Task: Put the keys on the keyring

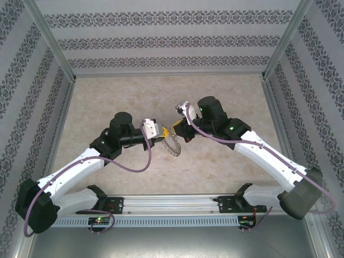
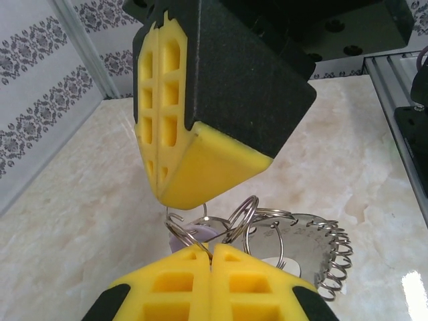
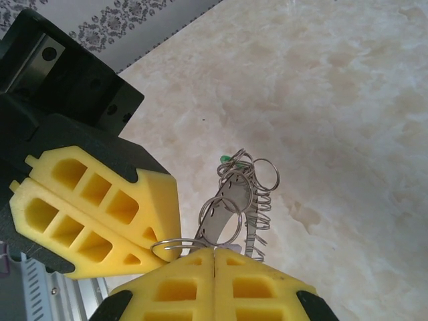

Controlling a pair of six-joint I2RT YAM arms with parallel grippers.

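The left tool (image 2: 211, 251) and the right tool (image 3: 214, 253) meet tip to tip above the surface (image 1: 134, 97). Each has its fingers pressed together on a wire loop of the keyring (image 1: 173, 145), which is held between them. The lilac key (image 2: 192, 234) lies just beyond the left tool's tips; the green key (image 3: 228, 158) sits at the end of the keyring farthest from the right tool.

The keyring (image 1: 173, 145), a silvery wreath of small rings, is over mid-surface (image 1: 107, 97). Left wrist view: lilac key head (image 2: 194, 234) at its 9 o'clock. Right wrist view: green key head (image 3: 227, 158) at its 12 o'clock.
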